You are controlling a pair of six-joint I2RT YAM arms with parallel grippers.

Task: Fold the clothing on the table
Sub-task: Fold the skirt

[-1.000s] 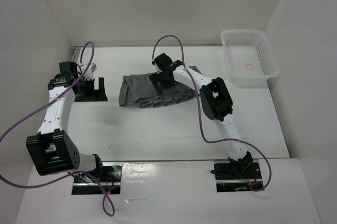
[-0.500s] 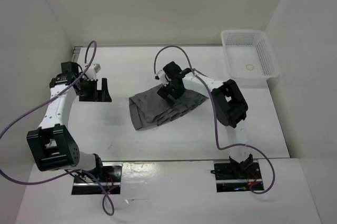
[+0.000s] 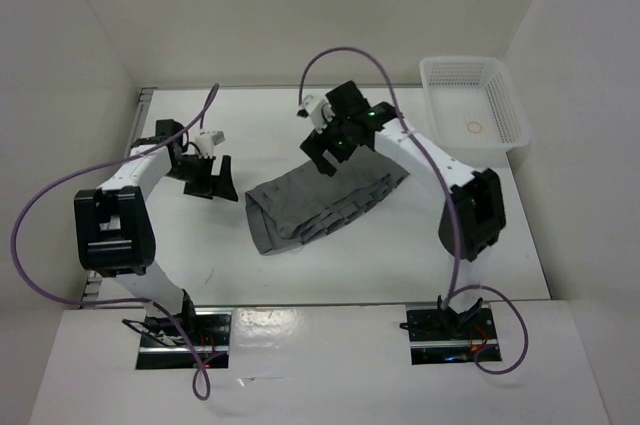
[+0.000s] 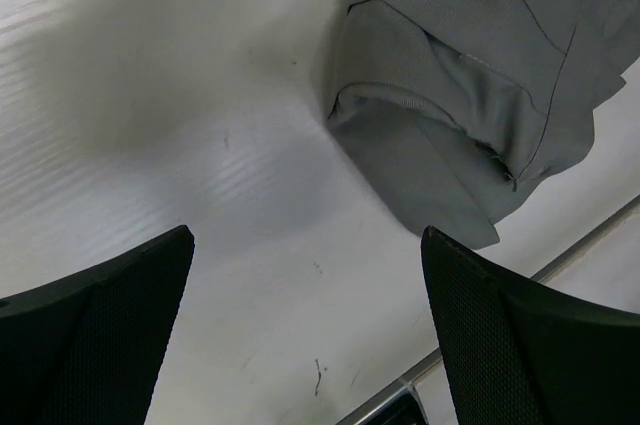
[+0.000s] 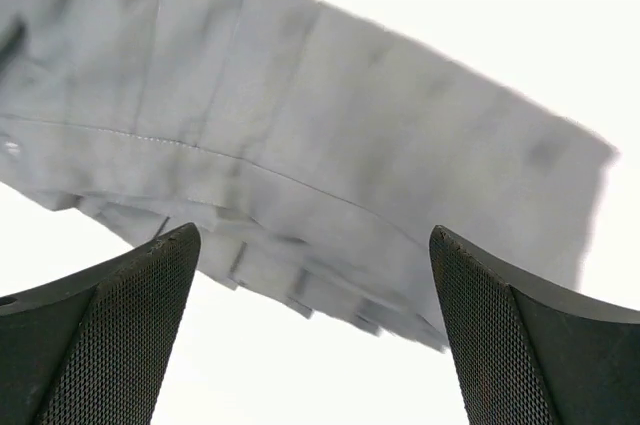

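The clothing (image 3: 310,207) is a grey pleated skirt lying in a folded, slanted bundle on the white table (image 3: 330,270). My left gripper (image 3: 212,188) stands open just left of the bundle, apart from it. Its wrist view shows the clothing's folded corner (image 4: 450,115) beyond the left gripper (image 4: 310,335), with only bare table (image 4: 180,145) between the jaws. My right gripper (image 3: 325,157) hangs open above the bundle's far edge, holding nothing. From its wrist the pleated clothing (image 5: 300,155) lies past the right gripper (image 5: 315,335), slightly blurred.
A white mesh basket (image 3: 500,95) stands at the back right corner with a small round thing (image 3: 475,128) inside. A metal rail (image 4: 590,240) runs along the table's edge. White walls close in the table on three sides. Purple cables loop off both arms.
The clothing has slid nearer and turned to a slant. My right gripper has lifted off it and moved back to the right. My left gripper has swung right, close to the bundle.
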